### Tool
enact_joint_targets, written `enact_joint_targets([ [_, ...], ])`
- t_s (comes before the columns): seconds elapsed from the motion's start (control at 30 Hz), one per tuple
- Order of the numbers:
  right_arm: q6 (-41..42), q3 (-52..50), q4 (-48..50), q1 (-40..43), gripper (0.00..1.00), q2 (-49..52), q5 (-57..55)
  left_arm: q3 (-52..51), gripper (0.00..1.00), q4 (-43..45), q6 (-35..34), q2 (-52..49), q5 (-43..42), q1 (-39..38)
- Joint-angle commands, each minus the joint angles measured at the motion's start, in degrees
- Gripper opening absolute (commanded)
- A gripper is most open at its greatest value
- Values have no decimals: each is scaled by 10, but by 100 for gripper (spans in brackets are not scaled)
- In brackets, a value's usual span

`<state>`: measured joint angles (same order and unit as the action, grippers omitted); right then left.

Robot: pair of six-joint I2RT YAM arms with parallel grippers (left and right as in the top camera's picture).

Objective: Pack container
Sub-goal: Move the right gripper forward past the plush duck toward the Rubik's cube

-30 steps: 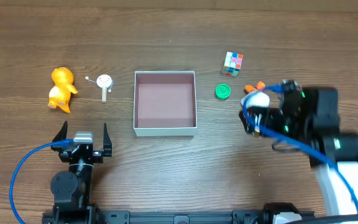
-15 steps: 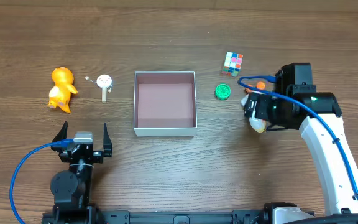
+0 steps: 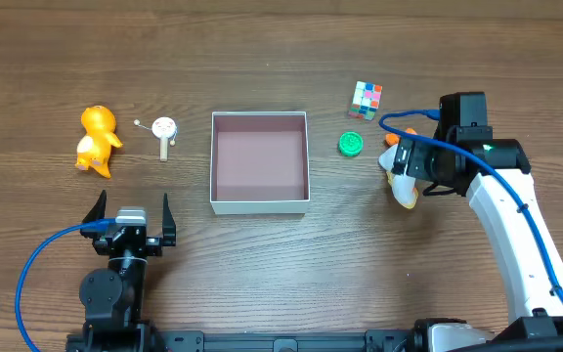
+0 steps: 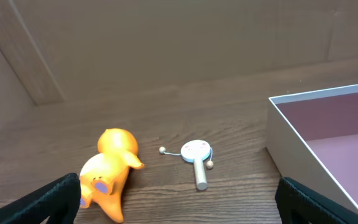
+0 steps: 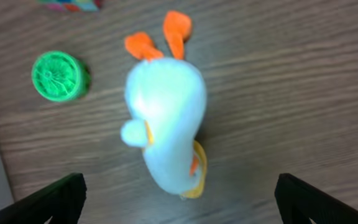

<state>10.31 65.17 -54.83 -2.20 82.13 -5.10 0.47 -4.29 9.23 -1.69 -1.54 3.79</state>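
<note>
One container [image 3: 259, 204] sits at the middle of the table [image 3: 262, 39], a shallow square box with white walls and a dull reddish-brown floor. Five loose things lie around it, one of each kind.

To its left are two: an orange toy animal furthest out, and a small white rattle drum [image 3: 165, 130] on a stick between the animal and the box, touching neither. To its right are three: a colour cube [image 3: 367, 100] towards the far edge, a green disc [image 3: 351, 145] just beside the box's right wall, and a white toy [image 5: 166, 134] with two orange feet, a little further right than the disc.

There are two grippers. The left gripper [image 3: 132, 203] rests near the front edge, below the animal and drum, its fingers spread wide and holding nothing. The right gripper [image 3: 406, 168] hangs directly over the white toy. In the right wrist view its two fingers stand far apart, one on each side of the toy, with bare wood showing between each finger and the toy's body.
</note>
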Motion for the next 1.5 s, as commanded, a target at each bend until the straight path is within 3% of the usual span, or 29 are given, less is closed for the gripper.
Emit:
enact_joint_targets([
  [0.0,2,15,35,0,100,0,24,-2,100,0,10,-1,-10,4],
  [0.5,2,22,95,0,100,153,-19,-2,100,0,10,-1,-10,4],
  [0.6,2,70,67,-1,100,153,-13,-2,100,0,10,-1,-10,4],
  [0.73,-2,209,31,-1,100,153,-6,-2,100,0,10,-1,-10,4],
  [0.87,-2,247,50,-1,100,153,198,-2,100,0,10,-1,-10,4],
  [0.97,35,247,86,-1,100,153,261,-2,100,0,10,-1,-10,4],
  [1.17,5,247,33,-74,100,159,40,-2,100,0,10,-1,-10,4],
  [1.33,-11,246,96,-154,100,160,62,-2,100,0,10,-1,-10,4],
  [1.4,92,246,149,-154,100,168,19,-2,100,0,10,-1,-10,4],
  [1.47,124,246,201,-148,100,196,0,-2,100,0,10,-1,-10,4],
])
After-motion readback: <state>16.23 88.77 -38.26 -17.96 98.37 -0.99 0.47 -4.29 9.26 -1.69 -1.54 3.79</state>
